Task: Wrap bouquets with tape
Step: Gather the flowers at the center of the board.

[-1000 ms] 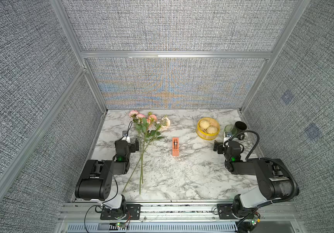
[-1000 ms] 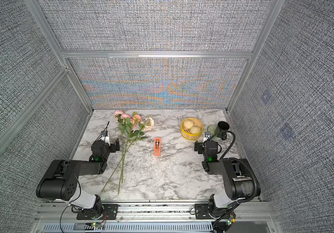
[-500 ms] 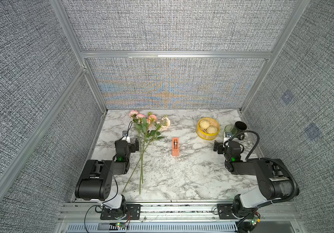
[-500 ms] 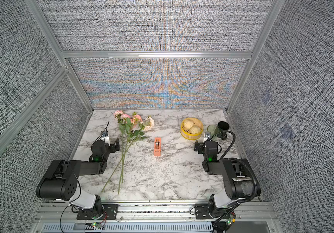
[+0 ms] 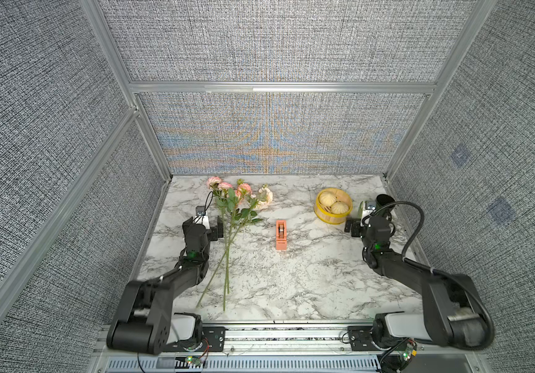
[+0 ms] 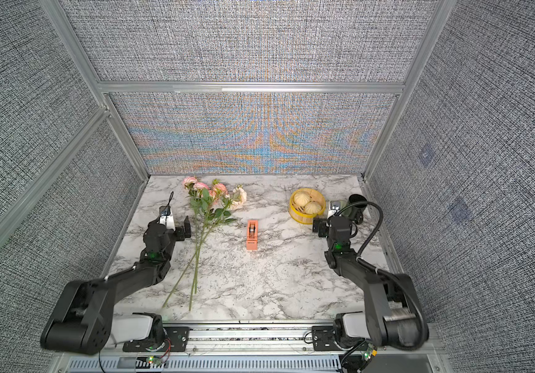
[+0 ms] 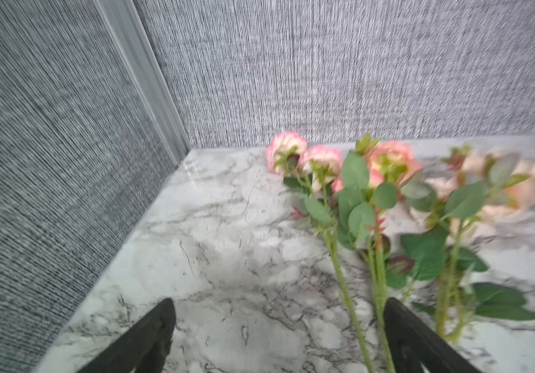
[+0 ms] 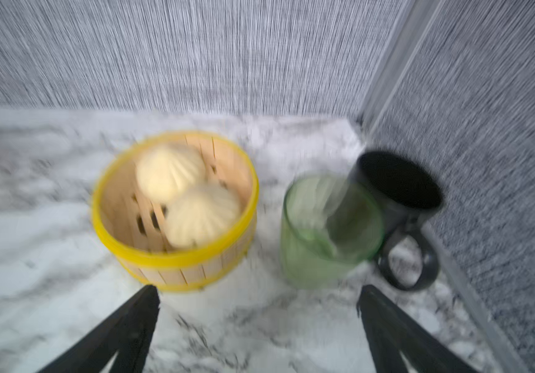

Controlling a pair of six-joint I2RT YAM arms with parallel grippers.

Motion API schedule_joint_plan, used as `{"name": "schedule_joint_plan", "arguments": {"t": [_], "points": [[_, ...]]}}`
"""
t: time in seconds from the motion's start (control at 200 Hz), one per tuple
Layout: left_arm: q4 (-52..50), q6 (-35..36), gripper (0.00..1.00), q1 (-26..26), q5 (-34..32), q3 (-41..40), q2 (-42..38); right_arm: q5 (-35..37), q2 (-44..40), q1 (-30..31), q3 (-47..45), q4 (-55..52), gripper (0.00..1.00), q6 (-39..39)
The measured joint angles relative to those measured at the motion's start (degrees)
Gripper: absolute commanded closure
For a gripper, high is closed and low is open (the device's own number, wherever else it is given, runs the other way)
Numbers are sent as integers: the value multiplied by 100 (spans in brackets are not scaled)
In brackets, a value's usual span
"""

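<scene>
Marble-patterned bench (image 5: 308, 274) is seen in both top views, w/ the bouquets (image 5: 232, 219) laid flat on its left half. Pink & peach blooms are pointed toward the back wall, and the long green stems are run toward the front edge, crossed partway down. The salmon-orange tape dispenser (image 5: 281, 234) is placed nr the bench centre, right of the stems, touched by neither arm; the roll is seated in its far half.

The left tool (image 5: 206, 222) is held raised just beside the stems, on their left. It is released: jaws are spread wide & nothing is gripped. In the left wrist view two stems are seen in the gap, close to one of the black fingers (image 7: 150, 336); contact can't be told.

The right tool (image 5: 369, 224) is positioned at the back right, likewise released & empty. A yellow-rimmed steamer basket (image 5: 324, 215) w/ two buns (image 5: 333, 203), a green glass (image 8: 318, 258) and a black mug (image 8: 401, 181) are grouped just ahead of it, none touched. The right wrist view is blurred, so fine detail there can't be made out
</scene>
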Motion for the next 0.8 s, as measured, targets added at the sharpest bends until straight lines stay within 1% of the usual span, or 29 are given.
{"name": "schedule_joint_plan", "arguments": {"t": [0.06, 0.11, 0.165, 0.23, 0.275, 0.35, 0.4, 0.48, 0.52, 0.56, 0.661, 0.701, 0.801], "points": [[-839, -492, 0, 24, -192, 494, -763, -168, -496, 2, -4, -26, 1, 234], [-1486, -780, 0, 48, -98, 894, -1202, -188, -798, -2, -136, -170, 1, 765], [-2028, -863, 0, 44, 245, 1191, -1432, -337, -935, -129, -306, -354, 1, 1436], [-2704, -1045, 0, 31, 608, 1384, -1429, -859, -935, -455, -431, -664, 1, 2035], [-3121, -1150, 0, 31, 763, 1386, -1370, -1231, -916, -601, -374, -907, 1, 2371], [-3585, -1408, 1, 33, 911, 1193, -1342, -1961, -898, -643, -61, -1333, 1, 2570], [-3630, -1650, 0, 39, 975, 986, -1388, -2409, -931, -649, 212, -1641, 1, 2568], [-3484, -1867, 0, 52, 1235, 697, -1414, -2850, -1049, -658, 492, -2068, 1, 2566], [-3477, -1888, 0, 48, 1353, 704, -1314, -3027, -1117, -669, 553, -2295, 1, 2559], [-3587, -1871, 0, 39, 1499, 874, -1088, -3161, -1185, -673, 577, -2520, 1, 2538], [-4181, -1611, 7, 13, 1792, 1779, -192, -3381, -1375, -671, 566, -2975, 1, 2437], [-4454, -1513, 9, 4, 1825, 2129, 173, -3429, -1443, -671, 535, -3071, 1, 2391], [-5134, -1401, 9, -50, 1775, 2616, 866, -3456, -1556, -673, 435, -3263, 1, 2317]]}}
